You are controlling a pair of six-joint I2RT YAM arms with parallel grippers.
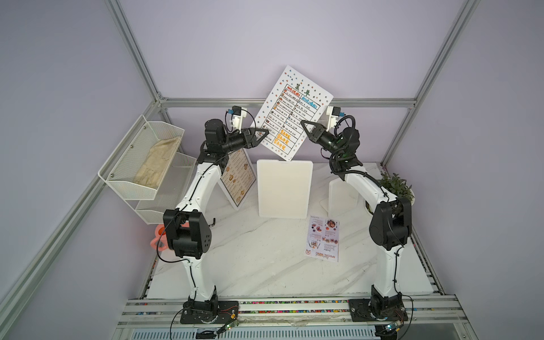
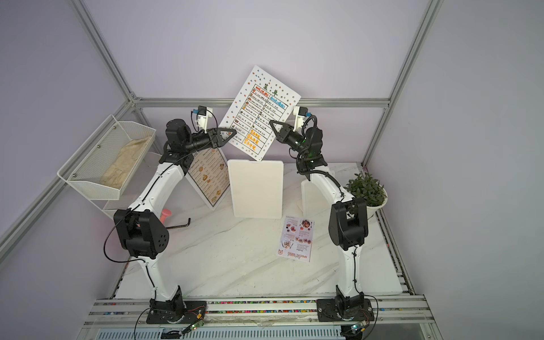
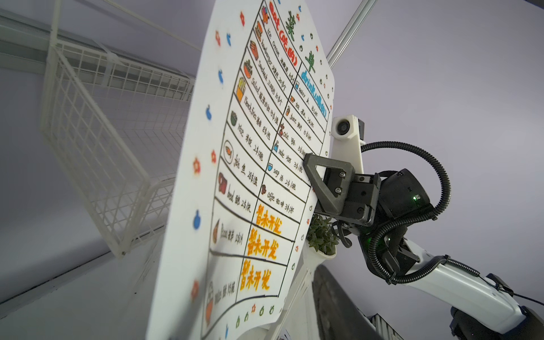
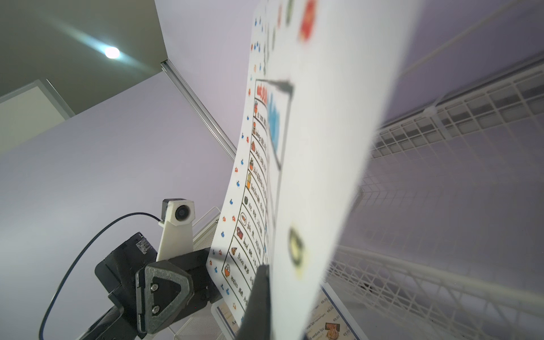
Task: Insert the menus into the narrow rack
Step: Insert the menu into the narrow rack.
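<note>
- The small leaflet [image 1: 323,240] lies flat on the marble desk [image 1: 250,259], toward its right edge.
- The blue-bordered menu [image 2: 209,176] stands tilted near the desk's far left.
- The right gripper [image 1: 306,127], fully closed, pinches the grid menu [image 1: 290,114], held tilted in the air over the desk's far edge.
- The left gripper [image 1: 263,133] is partly open at that sheet's opposite edge; a grip cannot be told.

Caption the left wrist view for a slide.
Right claw shut on the edge of the grid menu, held upright in the air, with a wire rack blurred behind it.
</note>
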